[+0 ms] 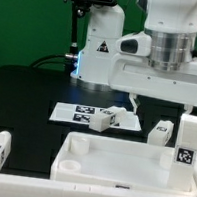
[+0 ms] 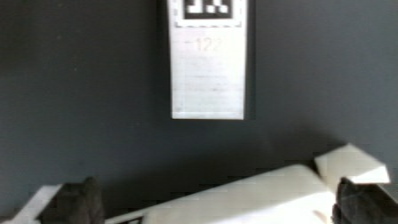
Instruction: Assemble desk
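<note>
We saw the desk's tabletop [image 1: 118,162] lying at the front of the black table [image 1: 27,87], with its rimmed side up. Just behind it one leg [image 1: 109,118] lay on the end of the marker board [image 1: 75,112]. An upright leg [image 1: 189,139] stood at the exterior view's right. The gripper [image 2: 214,205] hung over another leg to the right of the board, and its fingers [image 2: 71,203] were wide apart on both sides of it, gripping nothing

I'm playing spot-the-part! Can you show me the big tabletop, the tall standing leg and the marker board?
tabletop [image 1: 118,162], exterior view, on its bare inner floor.
tall leg [image 1: 190,134], exterior view, on its front face above the tag.
marker board [image 1: 66,112], exterior view, on its bare end.
</note>
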Available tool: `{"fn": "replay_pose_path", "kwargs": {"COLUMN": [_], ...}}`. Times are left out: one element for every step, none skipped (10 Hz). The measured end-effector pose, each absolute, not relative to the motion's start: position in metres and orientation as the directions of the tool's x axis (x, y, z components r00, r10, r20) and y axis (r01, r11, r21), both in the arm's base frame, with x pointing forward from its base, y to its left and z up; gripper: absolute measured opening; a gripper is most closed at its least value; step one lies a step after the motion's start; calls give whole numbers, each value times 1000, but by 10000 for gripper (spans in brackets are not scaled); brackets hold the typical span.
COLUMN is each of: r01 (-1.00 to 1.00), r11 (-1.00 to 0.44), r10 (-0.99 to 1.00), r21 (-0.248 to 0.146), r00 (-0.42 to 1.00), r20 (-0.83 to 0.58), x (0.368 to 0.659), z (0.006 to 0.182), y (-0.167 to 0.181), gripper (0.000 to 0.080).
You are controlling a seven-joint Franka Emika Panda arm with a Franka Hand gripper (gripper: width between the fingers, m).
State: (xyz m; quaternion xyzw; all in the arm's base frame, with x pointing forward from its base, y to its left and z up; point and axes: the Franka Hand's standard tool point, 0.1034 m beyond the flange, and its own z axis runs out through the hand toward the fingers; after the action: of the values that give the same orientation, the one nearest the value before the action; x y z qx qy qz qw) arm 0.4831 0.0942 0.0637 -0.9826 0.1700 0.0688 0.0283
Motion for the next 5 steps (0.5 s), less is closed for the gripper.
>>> {"fn": "replay_pose_path", "kwargs": {"r01": [-272,-248,-244,-249,-254], "r11": [-962,-968,-969,-968,-967], "r10": [-260,-232,-222,-225,-224], "r21": [-32,-34,-31,-26,-15], "r00": [943,939,923,911,879], "r20": [-206,-252,-313,-345,-421], "x": [487,491,492,492,486], "z": [59,59,61,60,59], "y": [95,95,95,92,90], "gripper": [649,649,649,649,649]}}
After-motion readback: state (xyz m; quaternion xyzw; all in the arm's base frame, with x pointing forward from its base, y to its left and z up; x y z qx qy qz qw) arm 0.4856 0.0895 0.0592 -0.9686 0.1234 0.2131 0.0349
